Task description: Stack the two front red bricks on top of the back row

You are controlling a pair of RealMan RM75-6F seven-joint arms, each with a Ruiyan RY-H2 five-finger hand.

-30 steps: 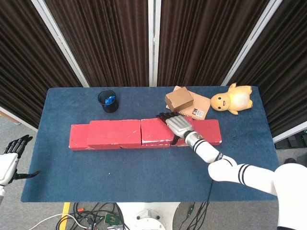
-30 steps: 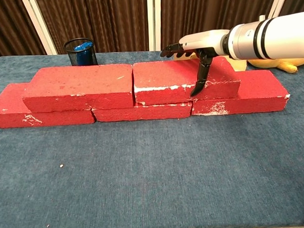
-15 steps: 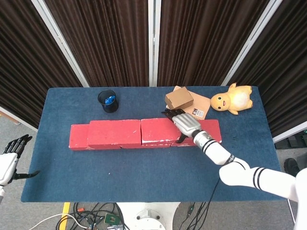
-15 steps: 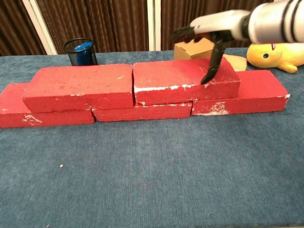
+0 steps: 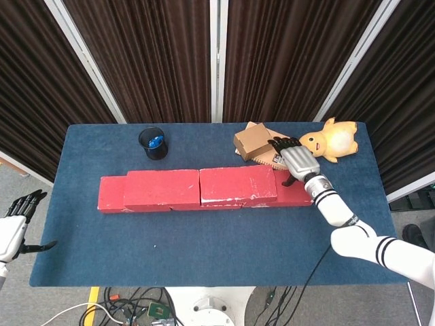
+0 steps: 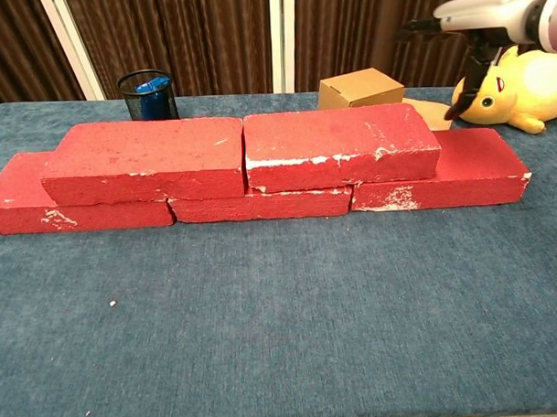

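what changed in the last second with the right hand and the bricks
The right hand let go of the right top brick and pulled away to the right, now raised near the yellow toy, holding nothing. Both top bricks, the bottom row, the box and the left hand stayed put.

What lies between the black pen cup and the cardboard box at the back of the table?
Nothing: in the chest view, only bare blue table shows between the pen cup and the cardboard box.

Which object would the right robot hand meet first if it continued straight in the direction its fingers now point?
Probably the cardboard box. In the head view the right robot hand points toward the back left, over the flat packet. It hangs above the table, so its height is unclear and it might pass over the box.
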